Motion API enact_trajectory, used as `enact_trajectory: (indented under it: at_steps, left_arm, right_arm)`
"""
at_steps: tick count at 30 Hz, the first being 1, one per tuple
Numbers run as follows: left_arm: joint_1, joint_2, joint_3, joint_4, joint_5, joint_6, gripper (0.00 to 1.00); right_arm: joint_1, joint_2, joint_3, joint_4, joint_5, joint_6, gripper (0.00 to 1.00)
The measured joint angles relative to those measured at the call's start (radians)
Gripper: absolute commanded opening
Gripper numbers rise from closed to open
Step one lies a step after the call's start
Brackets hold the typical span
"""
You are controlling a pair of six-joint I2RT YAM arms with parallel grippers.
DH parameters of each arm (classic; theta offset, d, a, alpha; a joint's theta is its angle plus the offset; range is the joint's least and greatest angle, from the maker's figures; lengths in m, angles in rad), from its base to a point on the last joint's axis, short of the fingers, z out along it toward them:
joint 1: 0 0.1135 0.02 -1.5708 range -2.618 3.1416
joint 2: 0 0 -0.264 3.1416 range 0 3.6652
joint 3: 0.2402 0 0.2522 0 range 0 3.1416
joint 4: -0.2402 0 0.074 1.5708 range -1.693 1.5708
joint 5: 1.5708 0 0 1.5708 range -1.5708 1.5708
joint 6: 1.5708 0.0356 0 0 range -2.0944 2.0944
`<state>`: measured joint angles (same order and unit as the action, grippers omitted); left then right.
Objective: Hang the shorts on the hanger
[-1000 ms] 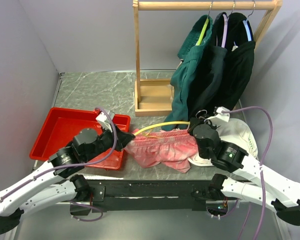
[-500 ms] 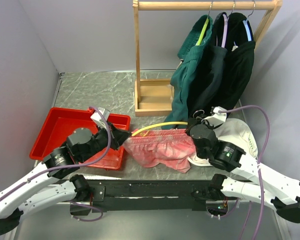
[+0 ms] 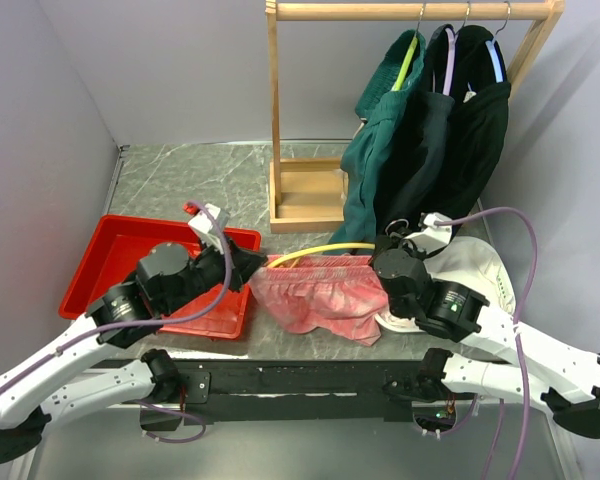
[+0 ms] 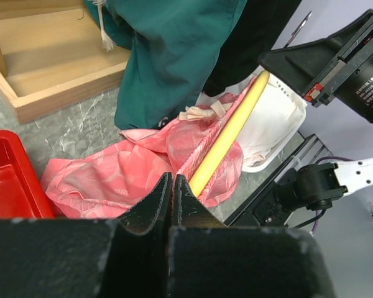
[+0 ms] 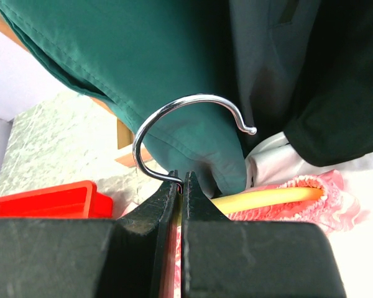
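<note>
The salmon-pink shorts [image 3: 320, 295] hang spread over the table's front middle, with the waistband along the thin yellow hanger [image 3: 315, 250]. My left gripper [image 3: 259, 265] is shut on the shorts' left waistband edge; in the left wrist view its tips [image 4: 172, 178] pinch the pink fabric [image 4: 105, 180] beside the yellow hanger arm [image 4: 227, 139]. My right gripper [image 3: 386, 246] is shut on the hanger's neck; in the right wrist view [image 5: 181, 177] the metal hook [image 5: 174, 107] curls up above the jaws, and the yellow arm [image 5: 267, 198] runs right over the shorts [image 5: 317, 186].
A red tray [image 3: 120, 255] sits at the left under my left arm. A wooden rack [image 3: 305, 195] stands behind, with dark green and black garments [image 3: 430, 140] hanging down to the table. A white cloth [image 3: 475, 265] lies under my right arm.
My left gripper has risen a little with the shorts' edge. My right gripper has shifted slightly left with the hanger.
</note>
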<state>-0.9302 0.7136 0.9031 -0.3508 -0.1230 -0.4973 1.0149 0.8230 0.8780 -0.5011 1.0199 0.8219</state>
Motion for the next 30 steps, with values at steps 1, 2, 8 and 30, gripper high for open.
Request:
enact_trajectory:
  at_steps: [1, 2, 8, 30]
  left_arm:
    - [0.0, 0.014, 0.011, 0.0, 0.005, 0.008, 0.03]
    - [0.0, 0.029, 0.024, -0.003, 0.008, 0.016, 0.04]
    - [0.0, 0.113, 0.087, -0.018, 0.033, 0.06, 0.02]
    - [-0.01, 0.502, 0.464, -0.105, 0.005, -0.022, 0.01]
  right_arm:
    - [0.002, 0.002, 0.003, -0.004, 0.007, 0.0, 0.0]
    - [0.004, 0.003, 0.006, -0.009, 0.013, 0.0, 0.0]
    - [0.024, 0.005, 0.023, -0.036, 0.05, -0.013, 0.0]
    - [0.099, 0.151, 0.255, -0.117, 0.184, -0.241, 0.0]
